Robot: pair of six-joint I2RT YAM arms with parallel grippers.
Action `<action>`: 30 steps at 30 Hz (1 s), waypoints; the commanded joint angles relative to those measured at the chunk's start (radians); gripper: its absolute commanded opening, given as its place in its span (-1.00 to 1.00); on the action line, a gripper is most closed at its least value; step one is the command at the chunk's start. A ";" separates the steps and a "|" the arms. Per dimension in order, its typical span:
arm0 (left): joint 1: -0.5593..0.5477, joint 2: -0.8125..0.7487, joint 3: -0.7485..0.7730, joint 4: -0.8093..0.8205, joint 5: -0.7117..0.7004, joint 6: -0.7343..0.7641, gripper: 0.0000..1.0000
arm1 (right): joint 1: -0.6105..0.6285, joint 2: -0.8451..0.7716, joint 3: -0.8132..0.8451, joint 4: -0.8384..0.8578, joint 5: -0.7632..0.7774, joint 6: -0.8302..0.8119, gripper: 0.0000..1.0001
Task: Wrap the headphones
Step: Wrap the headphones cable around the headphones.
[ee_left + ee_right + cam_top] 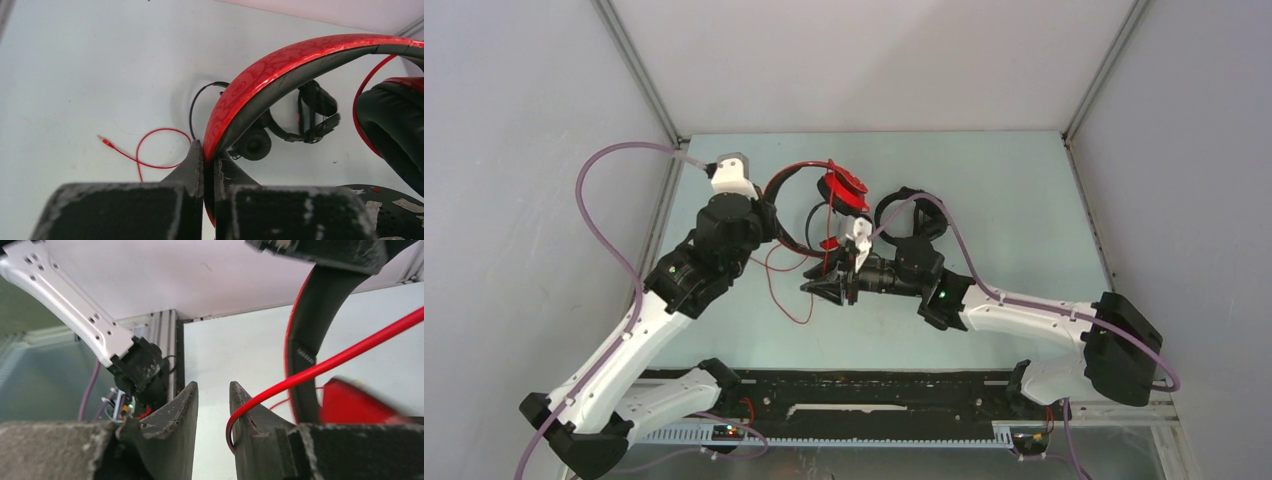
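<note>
left gripper (209,156): jaws closed on the band of the red headphones (280,65) | right gripper (214,390): jaws a little apart, nothing between | red cable (350,351) seems to lie against one finger

Two matching robot arms, the left arm (639,335) and the right arm (1024,322), built of smooth white shell links joined by bulky black joint housings. A pale purple cable (581,185) runs along each. A small green light (943,295) glows on the right arm. The left end effector (207,160) and right end effector (214,390) each have two dark wedge-shaped fingers (175,430) on matte black blocks — scuffed to grey. Small screw holes (95,319) dot a white link.
</note>
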 commanded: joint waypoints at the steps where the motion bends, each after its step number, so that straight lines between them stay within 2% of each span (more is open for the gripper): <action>1: 0.024 -0.038 0.046 0.110 0.096 -0.125 -1.00 | 0.057 -0.034 -0.069 0.090 0.113 -0.198 -0.34; 6: 0.038 -0.039 0.076 0.120 0.168 -0.159 -1.00 | 0.093 -0.026 -0.158 0.236 0.152 -0.309 -0.25; 12: 0.040 -0.049 0.108 0.110 0.198 -0.169 -1.00 | 0.097 0.038 -0.233 0.433 0.197 -0.358 -0.17; 23: 0.044 -0.056 0.164 0.089 0.228 -0.180 -1.00 | 0.097 0.245 -0.282 0.857 0.250 -0.231 -0.12; 30: 0.045 -0.062 0.172 0.098 0.246 -0.196 -1.00 | 0.097 0.354 -0.256 0.941 0.278 -0.151 0.00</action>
